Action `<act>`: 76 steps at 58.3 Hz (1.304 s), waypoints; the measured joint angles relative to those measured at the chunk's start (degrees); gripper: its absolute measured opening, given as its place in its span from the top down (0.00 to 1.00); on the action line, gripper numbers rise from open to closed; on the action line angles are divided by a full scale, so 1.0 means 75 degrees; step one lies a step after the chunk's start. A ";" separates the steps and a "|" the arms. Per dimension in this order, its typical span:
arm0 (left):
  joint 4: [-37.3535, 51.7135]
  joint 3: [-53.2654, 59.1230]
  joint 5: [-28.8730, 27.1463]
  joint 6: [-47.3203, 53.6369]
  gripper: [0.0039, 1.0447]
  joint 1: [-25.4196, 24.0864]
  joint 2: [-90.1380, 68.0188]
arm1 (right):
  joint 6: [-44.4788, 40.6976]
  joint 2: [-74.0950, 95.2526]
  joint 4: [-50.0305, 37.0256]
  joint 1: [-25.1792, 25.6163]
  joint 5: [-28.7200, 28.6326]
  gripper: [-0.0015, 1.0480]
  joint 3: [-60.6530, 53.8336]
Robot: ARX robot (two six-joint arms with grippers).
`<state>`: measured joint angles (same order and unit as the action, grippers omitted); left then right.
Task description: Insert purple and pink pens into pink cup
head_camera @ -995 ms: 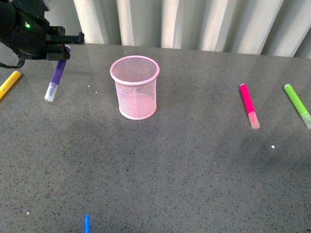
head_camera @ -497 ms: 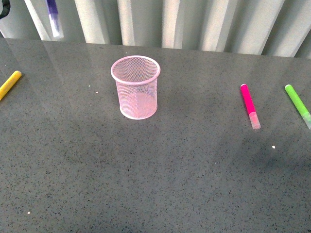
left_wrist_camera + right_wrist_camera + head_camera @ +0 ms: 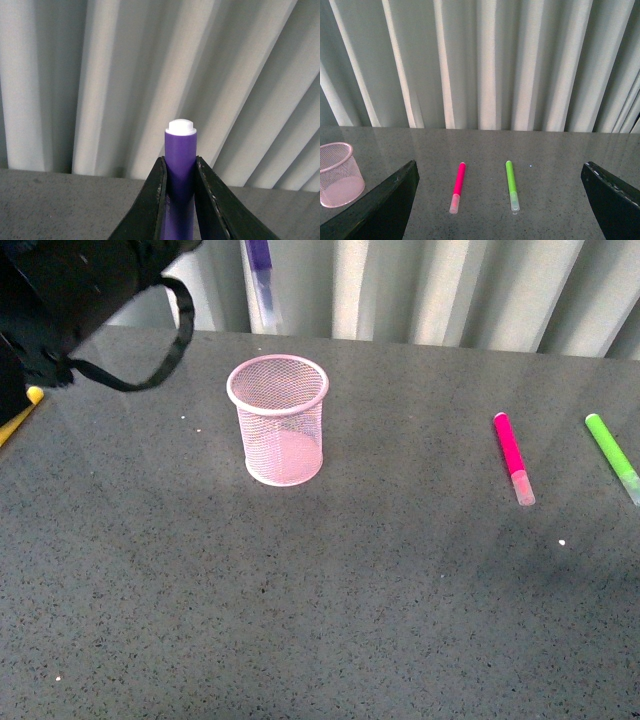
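Note:
The purple pen [image 3: 261, 278] hangs upright, high above the table and just behind the pink cup [image 3: 278, 420]. My left gripper [image 3: 180, 161] is shut on the purple pen [image 3: 180, 150], whose white end cap points up. The pink mesh cup stands upright and looks empty. The pink pen [image 3: 513, 455] lies flat on the table at the right, pale cap toward me. My right gripper [image 3: 500, 165] is open above the table, facing the pink pen [image 3: 457, 192], with nothing between its fingers. The cup [image 3: 337, 175] shows at that view's edge.
A lime-green marker [image 3: 612, 455] lies to the right of the pink pen. A yellow marker [image 3: 20, 412] peeks out at the far left, partly hidden by my left arm [image 3: 70, 290]. White pleated curtains [image 3: 450, 285] back the grey table [image 3: 330, 590].
My left arm has lifted the purple pen off the table at the far left and carried it rightward, to above and behind the cup. The arm's body now fills the top left corner.

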<state>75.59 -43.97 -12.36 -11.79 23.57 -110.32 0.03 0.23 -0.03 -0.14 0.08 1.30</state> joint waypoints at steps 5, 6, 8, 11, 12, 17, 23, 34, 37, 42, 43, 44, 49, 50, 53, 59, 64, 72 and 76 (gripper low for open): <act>0.0114 -0.0221 -0.0245 0.0195 0.89 0.0070 -0.0460 | 0.0000 0.0000 0.0000 0.0000 0.0000 0.07 0.0000; 0.0119 -0.0254 -0.0262 0.0201 0.89 0.0073 -0.0501 | 0.0000 0.0000 0.0000 0.0000 0.0000 0.07 0.0000; 0.0119 -0.0367 -0.0312 0.0254 0.89 0.0073 -0.0647 | 0.0000 0.0000 0.0000 0.0000 0.0000 0.07 0.0000; 0.0119 -0.0458 -0.0321 0.0300 0.89 0.0073 -0.0761 | 0.0000 0.0000 0.0000 0.0000 0.0000 0.07 0.0000; 0.0119 -0.0487 -0.0318 0.0312 0.89 0.0073 -0.0810 | 0.0000 0.0000 0.0000 0.0000 0.0000 0.07 0.0000; 0.0119 -0.0673 -0.0358 0.0367 0.89 0.0073 -0.0979 | 0.0000 0.0000 0.0000 0.0000 0.0000 0.07 0.0000; 0.0096 -0.0892 -0.0417 0.0361 0.89 0.0026 -0.1265 | 0.0000 0.0000 0.0000 0.0000 0.0000 0.07 0.0000; 0.0099 -0.1064 -0.0420 0.0364 0.89 -0.0102 -0.1728 | 0.0000 0.0000 0.0000 0.0000 0.0000 0.07 0.0000; 0.0079 -0.1125 -0.0420 0.0356 0.89 -0.0152 -0.1818 | 0.0000 0.0000 0.0000 0.0000 0.0000 0.07 0.0000; 0.0058 -0.1180 -0.0420 0.0358 0.89 -0.0210 -0.1915 | -0.0003 0.0000 0.0000 0.0000 0.0000 0.07 0.0000; 0.0058 -0.1183 -0.0417 0.0358 0.89 -0.0213 -0.1938 | -0.0003 0.0000 0.0000 0.0000 0.0000 0.07 0.0000; 0.0055 -0.1183 -0.0417 0.0358 0.89 -0.0219 -0.1953 | 0.0000 0.0000 0.0000 0.0000 -0.0003 0.07 0.0000; -0.0055 -0.1183 -0.0455 0.0350 0.89 -0.0239 -0.2055 | 0.0000 0.0000 0.0000 0.0000 0.0000 0.07 0.0000; -0.0102 -0.1183 -0.0472 0.0338 0.89 -0.0242 -0.2078 | 0.0000 0.0000 0.0000 0.0000 0.0000 0.07 0.0000; -0.0256 -0.1183 -0.0484 0.0321 0.89 -0.0248 -0.2133 | 0.0000 0.0000 0.0000 0.0000 0.0000 0.07 0.0000; -0.0592 -0.1180 -0.0504 0.0152 0.89 -0.0251 -0.2177 | 0.0000 0.0000 0.0000 0.0000 0.0000 0.07 0.0000; -0.0822 -0.1172 -0.0437 0.0055 0.89 -0.0251 -0.2174 | 0.0000 0.0000 0.0000 0.0000 0.0000 0.07 0.0000; -0.1160 -0.1078 -0.0166 -0.0093 0.68 -0.0251 -0.2078 | 0.0000 0.0000 0.0000 0.0000 0.0000 0.07 0.0000; -0.1326 -0.0979 -0.0061 -0.0137 0.56 -0.0242 -0.1915 | 0.0000 0.0000 0.0000 0.0000 -0.0003 0.07 0.0000</act>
<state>65.65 -51.31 -12.82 -12.82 21.76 -124.68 0.03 0.23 -0.03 -0.14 0.05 1.30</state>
